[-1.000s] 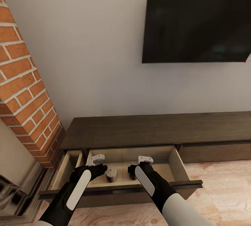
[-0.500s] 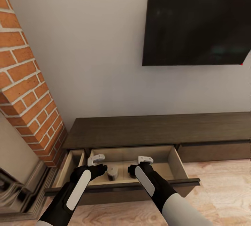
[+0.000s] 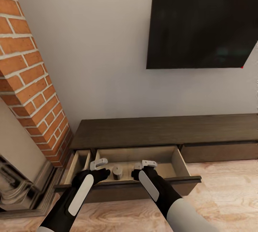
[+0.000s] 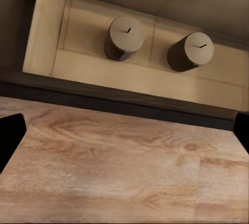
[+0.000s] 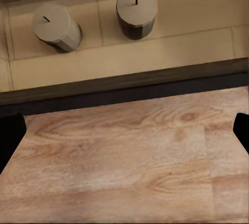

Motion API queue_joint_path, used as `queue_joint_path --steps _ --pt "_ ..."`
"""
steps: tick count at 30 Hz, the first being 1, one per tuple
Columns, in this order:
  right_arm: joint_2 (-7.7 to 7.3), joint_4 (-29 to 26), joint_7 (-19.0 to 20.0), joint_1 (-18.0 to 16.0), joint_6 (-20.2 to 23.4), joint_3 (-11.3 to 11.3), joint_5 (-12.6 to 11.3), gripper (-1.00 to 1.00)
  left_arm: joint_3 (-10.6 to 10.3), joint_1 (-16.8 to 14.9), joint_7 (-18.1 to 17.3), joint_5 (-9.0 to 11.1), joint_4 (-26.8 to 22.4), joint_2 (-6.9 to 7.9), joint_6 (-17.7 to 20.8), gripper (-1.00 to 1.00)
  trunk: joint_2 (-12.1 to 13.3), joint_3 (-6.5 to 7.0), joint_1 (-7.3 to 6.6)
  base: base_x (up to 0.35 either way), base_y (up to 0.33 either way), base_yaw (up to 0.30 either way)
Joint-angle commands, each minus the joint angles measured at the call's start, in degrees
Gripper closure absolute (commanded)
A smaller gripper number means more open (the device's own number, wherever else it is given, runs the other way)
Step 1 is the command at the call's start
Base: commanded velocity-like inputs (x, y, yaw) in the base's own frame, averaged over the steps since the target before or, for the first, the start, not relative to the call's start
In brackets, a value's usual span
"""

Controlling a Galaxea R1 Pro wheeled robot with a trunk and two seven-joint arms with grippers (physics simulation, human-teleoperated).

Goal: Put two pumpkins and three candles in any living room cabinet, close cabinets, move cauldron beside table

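Your view has pulled back from the dark-brown wooden cabinet [image 3: 161, 131]; two grey candles [image 4: 126, 38] sit inside its open drawer; both jaws spread, empty.

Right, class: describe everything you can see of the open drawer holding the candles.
The wide drawer is pulled out of the long dark-brown cabinet, low against the wall. Its front is dark wood, its inside pale beige. Two short grey candles with dark wicks stand upright on its floor, apart. A narrower drawer beside it is open too.
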Motion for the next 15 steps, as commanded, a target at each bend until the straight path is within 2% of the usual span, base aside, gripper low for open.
queue_joint_path --steps 1,4,15 --pt "0.00 0.00 0.01 0.00 0.01 0.01 -0.01 -1.00 0.00 0.00 0.00 0.00 0.00 0.00 0.00 -1.00 0.42 0.18 -0.23 -0.298 0.071 0.000" --pt "0.00 0.00 0.01 0.00 0.03 0.00 -0.01 -1.00 0.00 0.00 0.00 0.00 0.00 0.00 0.00 -1.00 1.62 0.72 -0.89 -0.306 0.075 0.000" --pt "0.00 0.00 0.03 0.00 0.03 0.00 -0.01 -1.00 0.00 0.00 0.00 0.00 -0.14 0.00 0.00 -1.00 1.62 0.72 -0.89 -0.311 0.019 0.000"
